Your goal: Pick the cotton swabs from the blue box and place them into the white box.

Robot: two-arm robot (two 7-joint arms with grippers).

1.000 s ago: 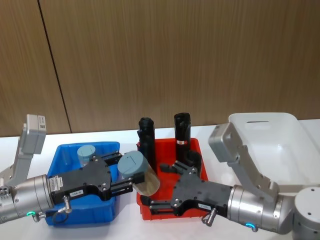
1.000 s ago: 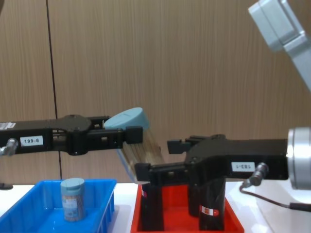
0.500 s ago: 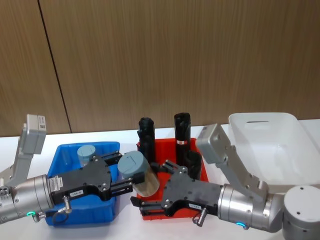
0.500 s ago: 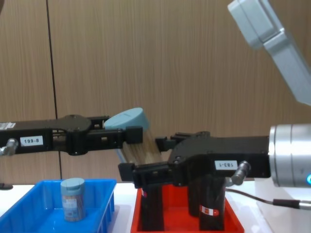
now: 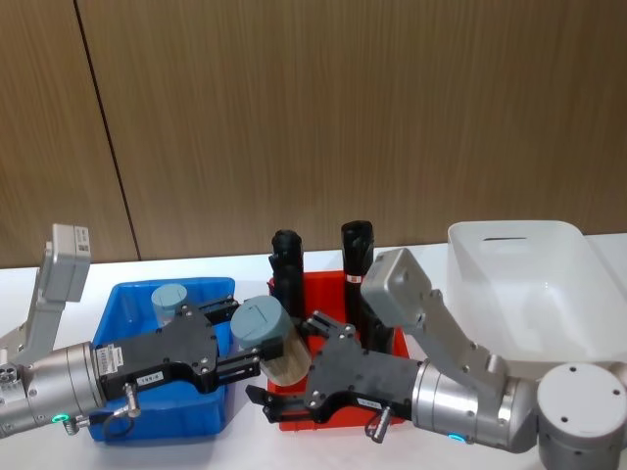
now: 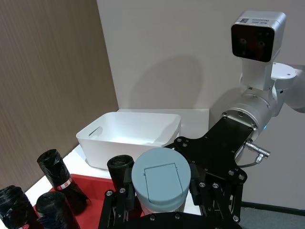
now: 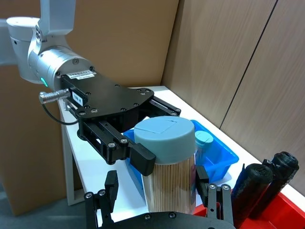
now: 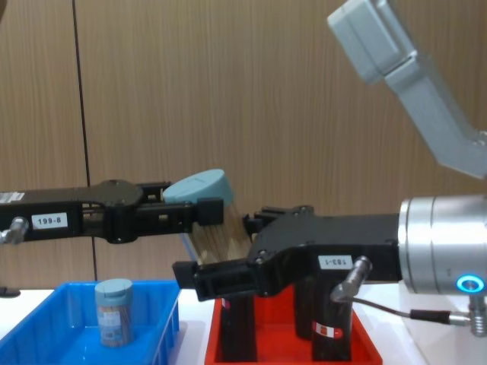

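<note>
A cotton swab jar (image 5: 271, 340) with a grey-blue lid hangs tilted above the gap between the blue box (image 5: 210, 285) and the red bin. My left gripper (image 5: 244, 339) is shut on it at the lid. The jar (image 7: 169, 164) also stands between the open fingers of my right gripper (image 5: 289, 360), one finger on each side of its clear body, with small gaps. From the side, the jar (image 8: 218, 222) sits between the left gripper (image 8: 201, 210) and the right gripper (image 8: 221, 247). A second jar (image 5: 169, 299) stands upright in the blue box. The white box (image 5: 509, 235) is at the far right.
A red bin (image 5: 383, 285) sits between the two boxes and holds tall black rolls (image 5: 286, 264) that rise just behind and under the right gripper. The right arm's grey forearm (image 5: 431, 323) slants over the red bin. A wood-panel wall backs the white table.
My right gripper has slid left toward the held jar, and its open fingers now straddle the jar's body. The left gripper and jar have stayed put.
</note>
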